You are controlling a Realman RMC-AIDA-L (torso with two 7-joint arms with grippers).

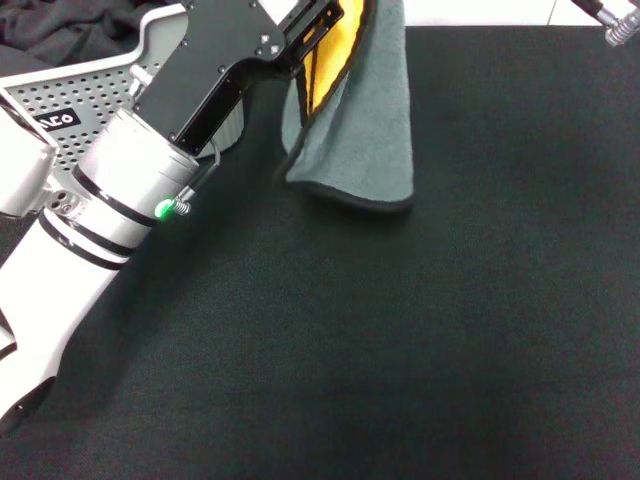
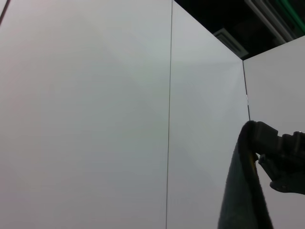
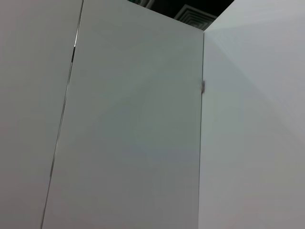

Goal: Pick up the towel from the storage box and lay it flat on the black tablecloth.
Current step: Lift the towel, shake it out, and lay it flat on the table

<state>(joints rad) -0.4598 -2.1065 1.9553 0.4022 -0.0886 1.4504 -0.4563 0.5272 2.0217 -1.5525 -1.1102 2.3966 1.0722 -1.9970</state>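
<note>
My left gripper (image 1: pixel 330 22) is shut on the top edge of the towel (image 1: pixel 365 120) and holds it up at the far side of the table. The towel hangs folded, grey-green outside, yellow inside, with black edging, and its lower edge reaches down to the black tablecloth (image 1: pixel 400 340). In the left wrist view the towel (image 2: pixel 240 195) hangs from a dark finger (image 2: pixel 281 157). The storage box (image 1: pixel 90 95), a light grey perforated basket with a black label, stands at the far left, partly hidden by my left arm. Only the end of my right arm (image 1: pixel 615 25) shows, at the far right corner.
A crumpled dark grey cloth (image 1: pixel 60 25) lies behind the storage box. My white left forearm (image 1: pixel 90 240) crosses the near left part of the tablecloth. Both wrist views show mostly white wall panels.
</note>
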